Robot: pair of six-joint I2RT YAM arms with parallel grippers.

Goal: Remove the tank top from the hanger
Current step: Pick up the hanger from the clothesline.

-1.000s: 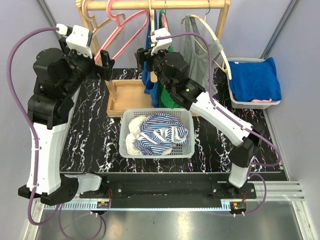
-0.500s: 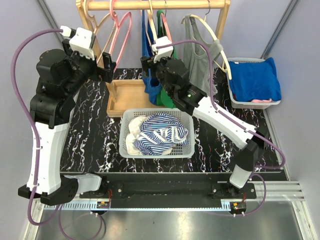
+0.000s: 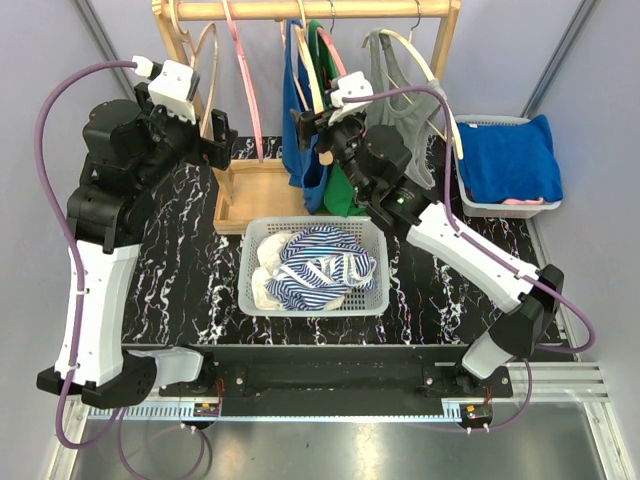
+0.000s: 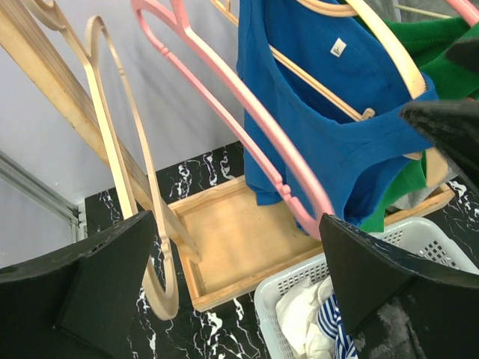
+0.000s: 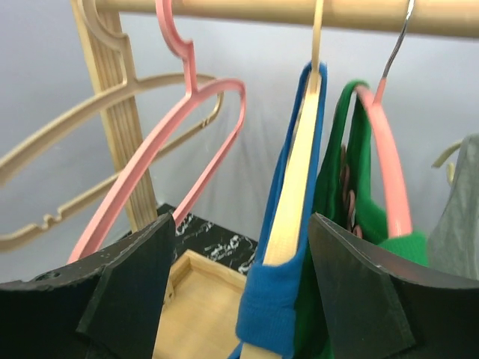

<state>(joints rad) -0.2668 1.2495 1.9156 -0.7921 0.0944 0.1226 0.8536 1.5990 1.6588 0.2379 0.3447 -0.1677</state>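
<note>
Under the middle of the rail (image 3: 310, 10) the blue tank top (image 3: 297, 110) hangs on its wooden hanger (image 5: 292, 202), fully threaded, not yet freed. A green garment (image 3: 345, 185) touches it on the side nearer the rail's right end. An empty pink hanger (image 3: 240, 80) hangs just beside it, towards the rail's left end.

Right gripper (image 3: 318, 135): below the rail and facing the blue top edge-on, fingers spread, nothing between them. Left gripper (image 3: 215, 140): below the rail's left part, also spread wide and empty.

Risks, judged:
- Blue and green cloth lie pressed together, so a pinch from here could take both layers, or clamp the wooden hanger under the strap.
- Nothing steadies the hanger. A pull along the rail would likely drag or swing it, or lift its hook off the rail, without freeing the strap.
- The pink hanger could snag the left fingers on approach.

Versus one second earlier:
- The right gripper has shifted slightly towards the rail's right end.
- The left gripper has dropped slightly.
- The pink hanger, then swung broadside, now hangs edge-on.
- The blue top shows more fully.
</note>
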